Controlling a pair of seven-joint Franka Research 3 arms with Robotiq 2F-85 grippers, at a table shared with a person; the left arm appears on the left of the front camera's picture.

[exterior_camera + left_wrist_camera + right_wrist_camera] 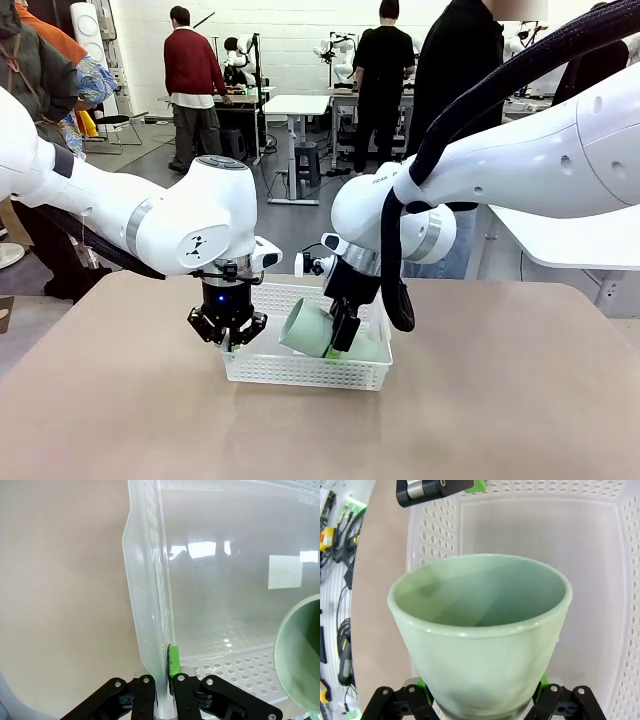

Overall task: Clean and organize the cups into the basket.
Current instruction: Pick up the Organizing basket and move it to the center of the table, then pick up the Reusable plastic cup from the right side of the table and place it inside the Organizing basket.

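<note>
1. The step in hand is, by my judgement, placing 1 cup into the basket [300,376], a white perforated tray on the tan table [120,420].
2. The left gripper [167,666] is clenched on the basket's left side wall, 1 finger inside and 1 outside, and pins the tray in place.
3. The right gripper [345,330] grasps the mint cup [308,328] near its base, with a green pad on either side of it.
4. The mint cup hangs tilted over the basket's inside, its mouth turned toward the robot's left and low between the walls. I cannot tell whether it touches the floor of the tray.
5. In the right wrist view the basket floor beyond the cup looks bare, so there seems to be room to lay the cup down.
6. The next move likely calls for lowering the cup until it rests on the floor, lying along the tray, and only then spreading the right fingers.
7. The release should be gentle, since a tapered cup on its side may roll toward a wall.
8. The left grip on the wall should hold while the cup goes down, so that the light tray does not slide.
</note>
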